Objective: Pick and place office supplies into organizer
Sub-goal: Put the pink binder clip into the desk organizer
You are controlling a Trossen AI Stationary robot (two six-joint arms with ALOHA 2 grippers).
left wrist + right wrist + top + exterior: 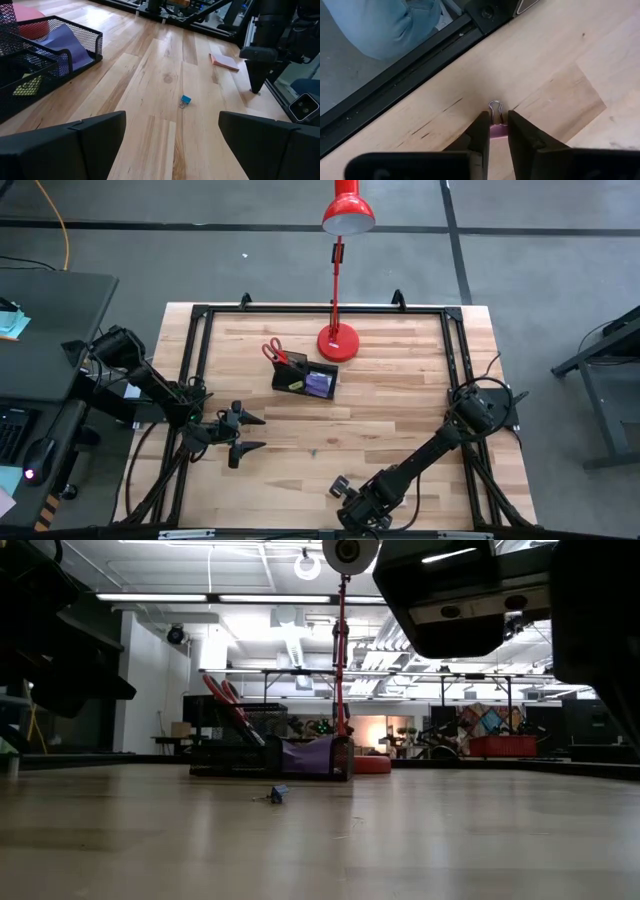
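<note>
We saw a wooden table from above, with a red desk lamp standing at its far edge. Just beside the lamp base sat the black mesh organizer, well away from both sets of jaws. It already held red-handled scissors, a purple sticky-note pad and a small yellow item, so we judged the task partly done.

The right gripper was at the near edge of the table, far from the organizer. Its jaws were pinching a small pink binder clip, whose wire loop poked out just ahead of the fingertips. That clip had yet to be carried across to the organizer.

The left gripper hovered near the table's left side, its jaws spread wide with nothing between them. Ahead of those jaws lay a pink sticky-note pad, farther off, and a tiny blue binder clip, nearer. Both were loose on the wood, apart from each other, and we judged they remained to be put away.
</note>
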